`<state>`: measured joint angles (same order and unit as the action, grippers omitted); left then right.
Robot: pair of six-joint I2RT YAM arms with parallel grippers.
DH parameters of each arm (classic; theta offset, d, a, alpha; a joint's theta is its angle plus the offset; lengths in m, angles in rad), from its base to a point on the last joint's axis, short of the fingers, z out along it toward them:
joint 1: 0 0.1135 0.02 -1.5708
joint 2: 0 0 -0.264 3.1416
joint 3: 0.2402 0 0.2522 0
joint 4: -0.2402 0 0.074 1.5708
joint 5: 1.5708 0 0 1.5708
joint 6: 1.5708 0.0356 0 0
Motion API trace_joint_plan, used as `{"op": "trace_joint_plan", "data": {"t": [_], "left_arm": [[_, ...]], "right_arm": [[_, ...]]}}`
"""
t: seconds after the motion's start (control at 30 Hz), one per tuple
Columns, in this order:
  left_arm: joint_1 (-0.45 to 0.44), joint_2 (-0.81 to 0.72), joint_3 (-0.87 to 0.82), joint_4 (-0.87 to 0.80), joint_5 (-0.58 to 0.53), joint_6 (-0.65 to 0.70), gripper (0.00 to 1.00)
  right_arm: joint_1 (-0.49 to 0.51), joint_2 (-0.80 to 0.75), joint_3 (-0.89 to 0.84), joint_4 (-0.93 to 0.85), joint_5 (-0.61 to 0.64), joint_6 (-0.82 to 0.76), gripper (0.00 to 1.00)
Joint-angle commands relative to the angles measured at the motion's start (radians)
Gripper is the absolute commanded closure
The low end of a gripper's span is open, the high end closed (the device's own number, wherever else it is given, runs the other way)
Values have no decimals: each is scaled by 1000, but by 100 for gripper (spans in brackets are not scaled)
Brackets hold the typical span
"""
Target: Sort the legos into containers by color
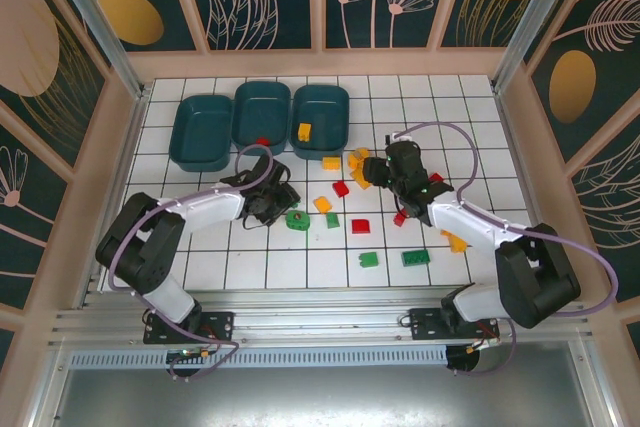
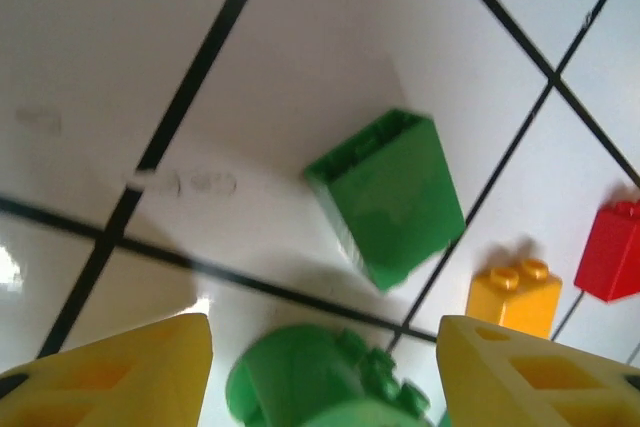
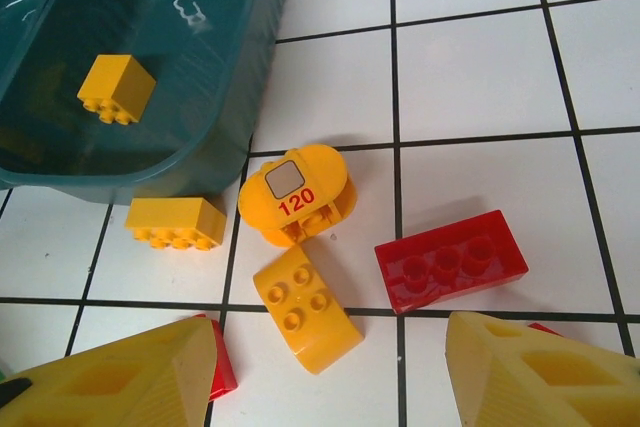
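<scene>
Top external view: both arms reach over the loose legos (image 1: pixel 352 226), jaws apart.
In the left wrist view, the left gripper (image 2: pixel 325 327) stands spread around the round green lego (image 2: pixel 320 387) with a thin gap on each side, so nothing is clamped; this spot lies well in front of the rightmost bin (image 1: pixel 325 105), toward its left. The right gripper (image 3: pixel 330 332) is released and empty, hovering just in front of that bin's right corner above a curved yellow brick (image 3: pixel 306 308) and a red brick (image 3: pixel 451 260). One small yellow brick (image 3: pixel 117 88) lies inside the rightmost bin, and a yellow piece marked 120 (image 3: pixel 296 194) sits just outside its wall.
</scene>
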<state>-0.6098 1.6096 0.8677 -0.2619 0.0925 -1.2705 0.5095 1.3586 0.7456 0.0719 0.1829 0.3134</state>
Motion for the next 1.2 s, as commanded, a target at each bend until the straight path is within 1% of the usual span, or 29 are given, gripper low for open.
{"op": "trace_joint_plan", "data": {"t": [0.0, 0.13, 0.27, 0.33, 0.47, 0.57, 0.77, 0.87, 1.03, 1.17], "left_arm": [[-14, -80, -19, -80, 22, -78, 36], [-25, -79, -25, -61, 74, -159, 31], [-40, -5, -4, -44, 200, -212, 33], [-59, 0, -25, -7, 231, -266, 33], [-72, -1, -45, 6, 222, -328, 31], [-72, 22, -54, 53, 202, -370, 32], [-72, 80, 19, 62, 178, -338, 34], [-73, 82, 55, 27, 142, -320, 34], [-71, 98, 49, 32, 130, -315, 35], [-67, 139, 34, 38, 129, -306, 40]], "right_arm": [[-8, -34, 7, 22, 11, -3, 36], [-11, -41, 14, 25, 20, -7, 35], [-11, -48, 8, 26, 23, -7, 35], [-12, -56, -1, 26, 30, -7, 35], [-13, -82, -19, 24, 46, -8, 35], [-14, -98, -32, 31, 57, -8, 34], [-14, -111, -40, 35, 55, -13, 34], [-13, -109, -44, 45, 49, -10, 34], [-13, -105, -42, 43, 46, -14, 34], [-15, -104, -49, 48, 44, -14, 35]]}}
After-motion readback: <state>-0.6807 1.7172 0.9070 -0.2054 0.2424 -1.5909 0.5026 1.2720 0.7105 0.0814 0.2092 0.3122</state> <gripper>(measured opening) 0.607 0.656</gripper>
